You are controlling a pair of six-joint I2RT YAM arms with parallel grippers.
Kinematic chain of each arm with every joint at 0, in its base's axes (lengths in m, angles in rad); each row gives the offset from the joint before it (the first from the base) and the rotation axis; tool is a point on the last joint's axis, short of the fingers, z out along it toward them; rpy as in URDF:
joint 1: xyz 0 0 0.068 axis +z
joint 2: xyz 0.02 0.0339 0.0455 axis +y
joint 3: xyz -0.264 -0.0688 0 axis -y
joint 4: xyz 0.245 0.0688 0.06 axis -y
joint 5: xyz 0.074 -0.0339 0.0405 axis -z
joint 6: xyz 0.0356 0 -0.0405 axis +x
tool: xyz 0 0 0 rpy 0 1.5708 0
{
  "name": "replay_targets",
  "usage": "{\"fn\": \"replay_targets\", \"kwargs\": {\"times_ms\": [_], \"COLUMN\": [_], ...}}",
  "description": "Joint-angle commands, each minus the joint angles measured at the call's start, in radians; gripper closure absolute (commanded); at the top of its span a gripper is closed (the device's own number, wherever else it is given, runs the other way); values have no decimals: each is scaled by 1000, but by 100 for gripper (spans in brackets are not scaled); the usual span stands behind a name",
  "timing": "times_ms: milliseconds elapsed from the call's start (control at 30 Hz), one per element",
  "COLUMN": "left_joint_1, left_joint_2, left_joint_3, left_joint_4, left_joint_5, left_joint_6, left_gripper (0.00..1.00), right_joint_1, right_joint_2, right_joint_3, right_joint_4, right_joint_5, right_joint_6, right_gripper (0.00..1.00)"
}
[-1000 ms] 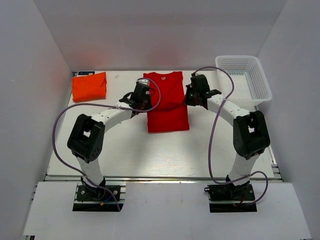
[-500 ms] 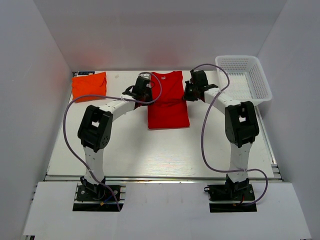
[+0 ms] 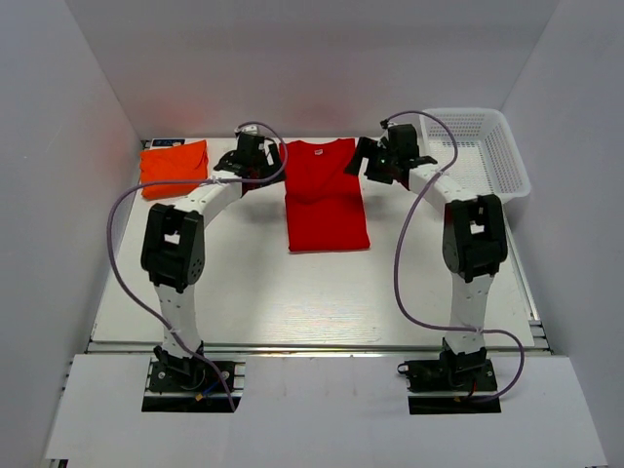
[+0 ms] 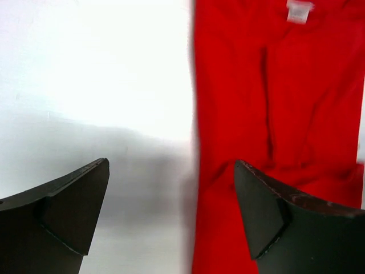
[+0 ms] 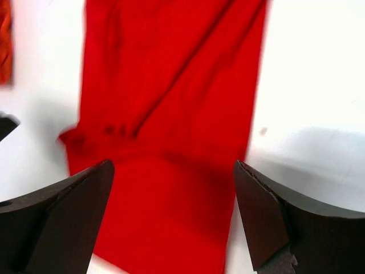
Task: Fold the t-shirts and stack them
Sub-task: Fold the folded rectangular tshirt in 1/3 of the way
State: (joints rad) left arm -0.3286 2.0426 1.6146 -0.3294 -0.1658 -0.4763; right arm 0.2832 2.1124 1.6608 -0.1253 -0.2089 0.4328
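The red t-shirt [image 3: 325,195] lies flat in the middle of the table as a narrow strip, collar at the far end. Its left edge [image 4: 274,114] shows in the left wrist view, and its full width [image 5: 171,85] in the right wrist view. The orange t-shirt [image 3: 174,168] sits folded at the far left; a sliver of it [image 5: 4,40] shows in the right wrist view. My left gripper [image 3: 265,171] [image 4: 171,164] hovers open over the red shirt's far left edge. My right gripper [image 3: 369,161] [image 5: 174,164] hovers open over its far right side. Neither holds anything.
A white mesh basket [image 3: 507,161] stands at the far right corner, close behind the right arm. White walls enclose the table on the left, back and right. Purple cables loop from both arms.
Both grippers were shut at the red shirt's sides; they have opened, let the cloth go and moved toward the far end of the table.
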Motion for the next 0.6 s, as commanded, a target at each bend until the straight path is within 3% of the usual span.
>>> {"fn": "replay_targets", "kwargs": {"times_ms": [0, 67, 167, 233, 567], "left_joint_1": [-10, -30, -53, -65, -53], "left_joint_2": [-171, -199, -210, -182, 93], "left_joint_3": [-122, -209, -261, -262, -29], "left_joint_4": [53, 114, 222, 292, 176], "left_joint_5": [154, 257, 550, 623, 611], "left_joint_6": [50, 103, 148, 148, 157], "left_gripper": [0, 0, 0, 0, 0], "right_joint_1": [13, 14, 11, 10, 11], "right_joint_2": [-150, -201, -288, -327, -180], "right_joint_3": [-94, -217, -396, -436, -394], "right_joint_4": [29, 35, 96, 143, 176], "right_joint_5": [-178, -205, -234, -277, -379], "right_joint_6": [-58, -63, -66, -80, -91], "right_gripper": [10, 10, 10, 10, 10]}}
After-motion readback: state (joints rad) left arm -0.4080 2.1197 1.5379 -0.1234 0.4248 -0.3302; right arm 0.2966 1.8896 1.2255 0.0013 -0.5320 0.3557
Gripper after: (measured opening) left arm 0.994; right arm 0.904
